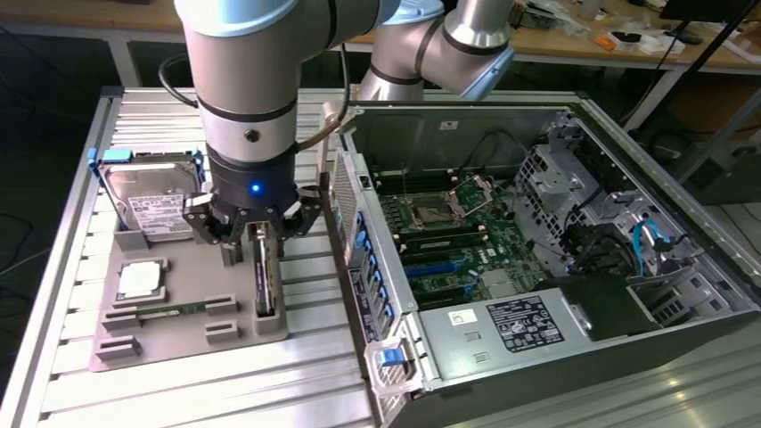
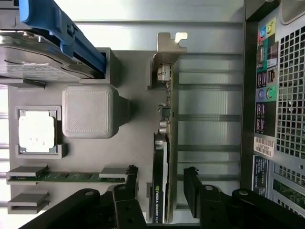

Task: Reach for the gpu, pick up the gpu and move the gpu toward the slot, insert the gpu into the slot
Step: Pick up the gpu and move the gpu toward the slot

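- The gpu (image 1: 264, 278) stands on its edge in the grey holder (image 1: 178, 337) on the surface (image 1: 238, 388), at the exterior view's left of the open computer case (image 1: 476, 111).
- The end effector (image 1: 262, 236) hangs low over the card with its fingers (image 2: 191, 183) apart, one at each side, and a gap shows on both sides (so nothing is clamped).
- To my judgement the reach is about complete; the lifting, carrying and inserting are not yet done.
- On the motherboard (image 1: 458, 236) inside the case I see no such card.
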`<state>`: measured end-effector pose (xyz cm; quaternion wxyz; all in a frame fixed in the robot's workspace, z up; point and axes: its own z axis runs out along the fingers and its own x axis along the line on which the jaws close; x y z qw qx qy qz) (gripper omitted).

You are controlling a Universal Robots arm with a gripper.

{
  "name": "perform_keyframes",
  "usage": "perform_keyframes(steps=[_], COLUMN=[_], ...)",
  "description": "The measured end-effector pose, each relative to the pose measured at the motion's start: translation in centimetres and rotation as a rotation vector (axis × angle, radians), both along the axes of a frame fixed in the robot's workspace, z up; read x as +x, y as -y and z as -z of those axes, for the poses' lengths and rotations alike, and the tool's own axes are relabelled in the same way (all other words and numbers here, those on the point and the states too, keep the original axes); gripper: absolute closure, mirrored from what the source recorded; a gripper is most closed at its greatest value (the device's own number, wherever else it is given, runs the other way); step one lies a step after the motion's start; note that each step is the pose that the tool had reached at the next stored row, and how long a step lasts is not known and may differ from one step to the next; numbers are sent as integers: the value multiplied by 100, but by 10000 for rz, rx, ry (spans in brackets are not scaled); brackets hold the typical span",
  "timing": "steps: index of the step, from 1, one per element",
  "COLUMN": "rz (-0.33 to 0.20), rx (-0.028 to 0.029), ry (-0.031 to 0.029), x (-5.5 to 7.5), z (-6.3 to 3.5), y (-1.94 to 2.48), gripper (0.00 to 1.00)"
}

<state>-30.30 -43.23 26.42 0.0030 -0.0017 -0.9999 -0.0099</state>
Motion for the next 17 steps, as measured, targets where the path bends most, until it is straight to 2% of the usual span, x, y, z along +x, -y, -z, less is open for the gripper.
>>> perform_keyframes(steps=[6,12,17], rz=[745,869,873], rx=[0,1,1], ry=[1,0,0], x=[0,0,0], z=[98,174,178], y=[0,0,0], gripper=[49,49,49])
